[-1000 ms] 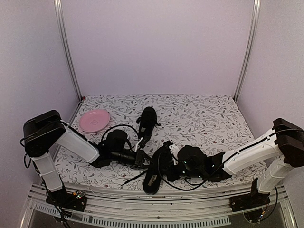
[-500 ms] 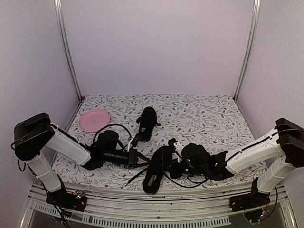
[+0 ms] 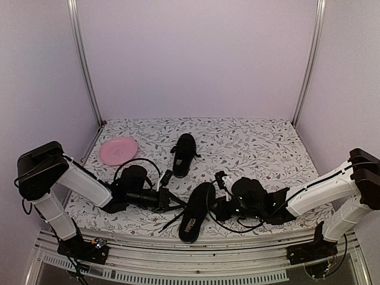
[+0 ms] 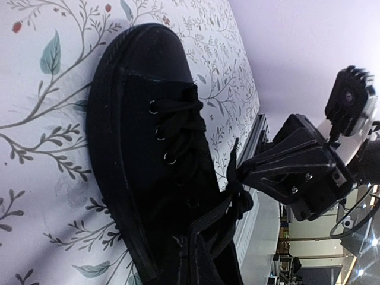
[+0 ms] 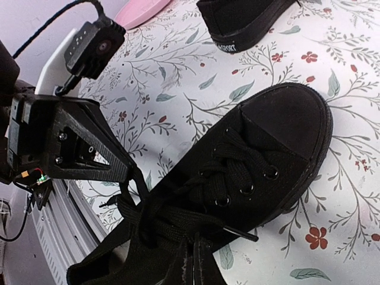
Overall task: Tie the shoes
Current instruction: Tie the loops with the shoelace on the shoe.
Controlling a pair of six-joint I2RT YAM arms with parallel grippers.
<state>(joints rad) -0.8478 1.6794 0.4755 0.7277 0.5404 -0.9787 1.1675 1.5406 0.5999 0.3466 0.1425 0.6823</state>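
- Looks late for the near shoe (image 3: 195, 212): a bow is formed there (image 5: 202, 190), its loops being pulled tight.
- Left gripper (image 5: 132, 173) clamped tight on one loop of the bow, just left of the shoe's opening.
- Right gripper (image 4: 238, 171) likewise pinched closed on the other loop, just right of the opening.
- By that reading, done so far: bow formed and both loops drawn outward to either side.
- Left to do, as a judgement: finishing tightening the bow here; whether the far shoe (image 3: 184, 153) still needs tying is unclear.
- Cannot be sure from above whether the far shoe is tied; lace pokes out at both its left and right sides.
- Near shoe at the near edge of the table (image 3: 255, 142), between the two grippers, toe pointing far and a little right, heel nearest the rail.
- Far shoe well apart from it, toward the middle of the table, right of the plate (image 3: 117, 151), touched by neither gripper.
- All black throughout: matte canvas upper, smooth toe cap (image 5: 285, 119), low rubber sidewall, metal-ringed eyelets, flat laces criss-crossed up the tongue.
- Likely limp and slippery in handling, so easy to lose from a pinch once tension drops.
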